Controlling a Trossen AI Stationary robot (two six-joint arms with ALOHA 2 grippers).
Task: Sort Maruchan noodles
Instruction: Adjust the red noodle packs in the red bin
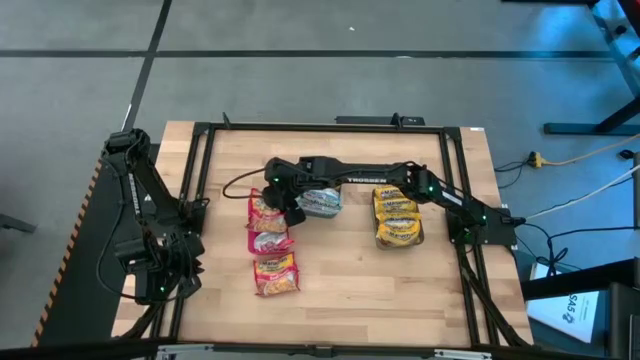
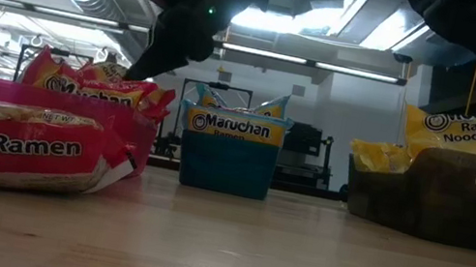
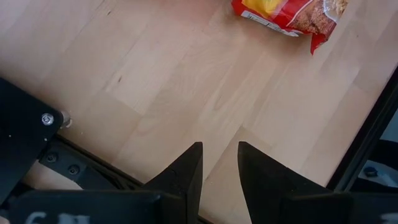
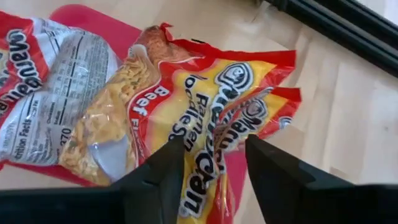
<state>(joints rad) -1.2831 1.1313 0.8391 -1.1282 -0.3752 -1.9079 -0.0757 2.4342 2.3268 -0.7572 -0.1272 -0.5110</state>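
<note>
Red crinkly plastic, printed with beef-flavour lettering, fills the right wrist view directly beyond the right gripper, whose two dark fingers stand apart with nothing between them. That red ramen packet lies just under and ahead of the fingertips, on top of other red packets in a plain pink plastic bin; its long side runs roughly along the line of the fingers. Seen from above, the same gripper hangs over the upper end of the red group, the right arm stretched across the table. Just beside it, on the arm's side, sits a teal bin with light-blue packets, and farther back along the arm a grey bin stacked with yellow packets. One loose red packet lies on the wooden tabletop, nearer the left gripper, which waits parked at the table's left edge, fingers narrowly parted and empty.
</note>
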